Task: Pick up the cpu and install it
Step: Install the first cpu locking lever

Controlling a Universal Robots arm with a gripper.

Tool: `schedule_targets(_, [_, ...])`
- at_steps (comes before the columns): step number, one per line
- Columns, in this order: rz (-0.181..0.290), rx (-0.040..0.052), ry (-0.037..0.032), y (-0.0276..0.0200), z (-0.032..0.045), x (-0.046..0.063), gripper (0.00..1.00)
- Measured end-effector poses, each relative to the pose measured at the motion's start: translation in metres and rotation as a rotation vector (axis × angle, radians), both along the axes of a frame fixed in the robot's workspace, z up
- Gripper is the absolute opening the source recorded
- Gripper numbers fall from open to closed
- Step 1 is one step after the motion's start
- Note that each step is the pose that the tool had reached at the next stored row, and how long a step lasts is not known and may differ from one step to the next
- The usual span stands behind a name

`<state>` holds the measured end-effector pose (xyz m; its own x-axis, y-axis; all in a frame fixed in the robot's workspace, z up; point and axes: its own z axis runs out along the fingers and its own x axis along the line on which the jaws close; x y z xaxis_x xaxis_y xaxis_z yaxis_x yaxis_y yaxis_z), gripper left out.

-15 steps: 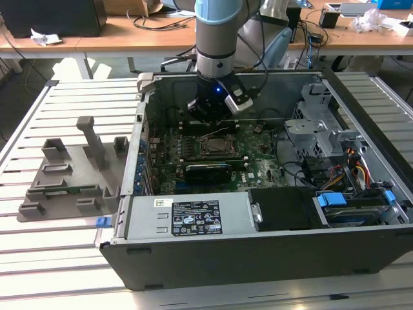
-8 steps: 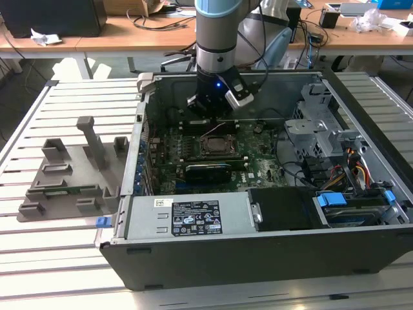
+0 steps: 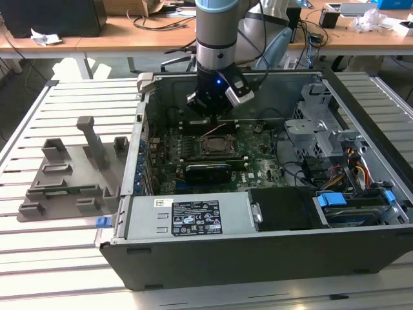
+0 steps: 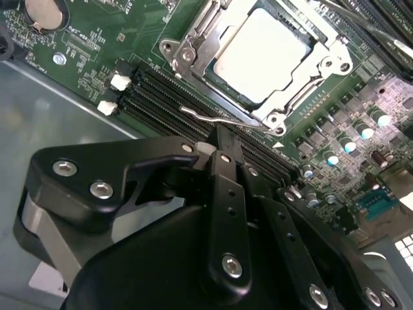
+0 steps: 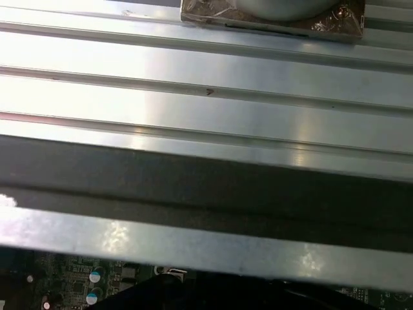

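The cpu (image 4: pixel 258 55) lies flat in the motherboard socket (image 3: pixel 213 146) inside the open computer case, its silver top showing through the metal frame (image 4: pixel 193 48) folded over it. A thin wire lever (image 4: pixel 213 119) sticks out beside the socket. My gripper (image 4: pixel 219 139) hangs just above that lever and the nearby memory slots (image 4: pixel 168 90). Its black fingers are drawn together, with nothing held between them. In the exterior view the gripper (image 3: pixel 210 121) stands a little beyond the socket, near the case's back wall.
A grey plastic tray (image 3: pixel 71 174) sits on the slatted table (image 5: pixel 206 97) at the exterior view's left. Inside the case are a power supply (image 3: pixel 187 216) in front, a drive cage (image 3: pixel 322 129) and cables at the right, and a graphics card (image 3: pixel 206 171).
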<state>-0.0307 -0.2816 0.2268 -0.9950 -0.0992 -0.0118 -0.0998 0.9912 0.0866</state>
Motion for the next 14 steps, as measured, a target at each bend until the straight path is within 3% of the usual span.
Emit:
schedule_targets(5, [0.000, -0.0045, -0.0001, -0.0013, 0.0002, -0.0001, 0.11])
schedule_targets(14, [0.000, -0.0041, 0.0001, -0.0015, -0.0026, 0.0011, 0.11])
